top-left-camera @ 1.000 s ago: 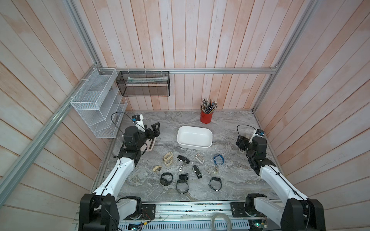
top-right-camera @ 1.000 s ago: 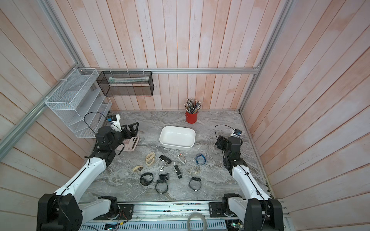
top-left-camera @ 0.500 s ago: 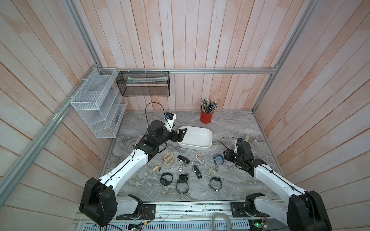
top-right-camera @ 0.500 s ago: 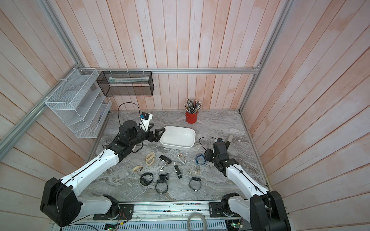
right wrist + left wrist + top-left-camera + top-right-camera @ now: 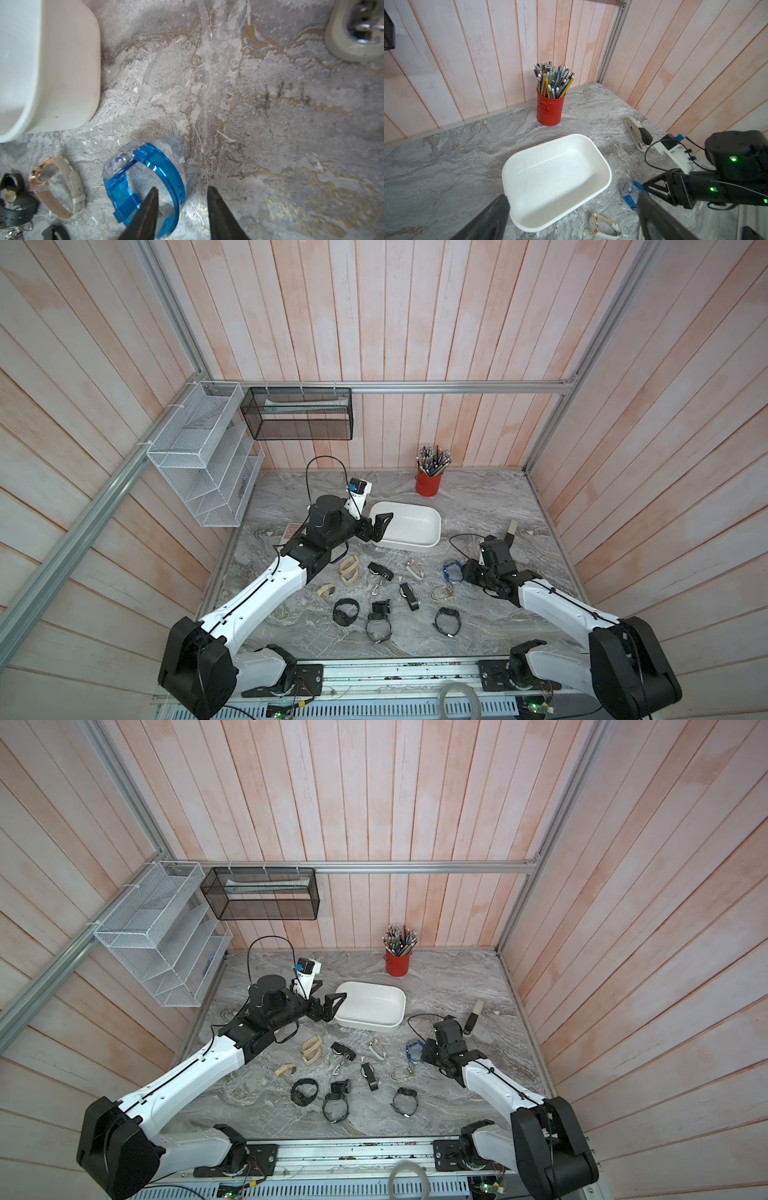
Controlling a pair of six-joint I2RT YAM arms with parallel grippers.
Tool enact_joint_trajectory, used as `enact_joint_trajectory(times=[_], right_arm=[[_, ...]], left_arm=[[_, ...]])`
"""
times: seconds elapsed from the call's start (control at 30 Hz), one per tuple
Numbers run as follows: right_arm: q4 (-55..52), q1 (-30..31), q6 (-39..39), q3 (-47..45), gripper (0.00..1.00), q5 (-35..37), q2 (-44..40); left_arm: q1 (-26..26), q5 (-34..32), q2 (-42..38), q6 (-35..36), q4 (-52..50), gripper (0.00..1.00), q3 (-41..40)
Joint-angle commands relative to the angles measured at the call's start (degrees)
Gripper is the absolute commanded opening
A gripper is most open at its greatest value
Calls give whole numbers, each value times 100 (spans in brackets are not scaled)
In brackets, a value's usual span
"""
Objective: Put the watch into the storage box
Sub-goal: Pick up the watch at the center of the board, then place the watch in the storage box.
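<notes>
Spanning the floor of the wood-panelled cell, a grey marbled tabletop [image 5: 478, 506] was seen in both top views. Across its left part the left arm was stretched inward. The left gripper [image 5: 380, 526] was held at the left end of the storage box [image 5: 409, 547], its jaws spread wide and nothing between them. In the left wrist view that end of the box was framed by the two dark fingers [image 5: 488, 218]. The box was not touched.

The right gripper [image 5: 182, 187] was lowered onto the blue watch [image 5: 164, 166] with its jaws partly apart. One finger was set inside the strap's loop and one outside it, so the strap was straddled but not pinched, and a gap was visible on either side.

The box, white and shallow, was placed near the table's middle, and its floor was shown bare. A red pen cup [image 5: 428, 484] was stood behind it by the back wall, and a stapler [image 5: 510, 531] was laid to its right.

The blue watch was found on the marble to the front right of the box, apart from it. A cream-strapped watch [image 5: 68, 182] was laid near it.
</notes>
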Motion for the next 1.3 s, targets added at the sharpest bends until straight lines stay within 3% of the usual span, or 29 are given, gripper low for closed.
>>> enact_joint_trajectory(times=[0.0,0.2,0.4,0.77,0.93,1.27], right_arm=[[33,35,84,129,38,67,247],[374,161,132,47,28,131,511],[336,188,-88,169,0,248,647],[-1010,291,-800,1114,0,1054,155],[-1526,668,-861,1955,0,1536,-83],[-1413,1540,-1211,4026,0,1732,1592]], left_arm=[[-40,52,-151,38,-60,97,63],[-37,-74,-162,88,-233,98,160],[-50,-109,-226,-40,-190,98,18],[-46,-152,-401,119,-552,100,76],[-60,-337,-628,286,-625,100,-150],[-83,-915,-925,231,-975,100,-286]])
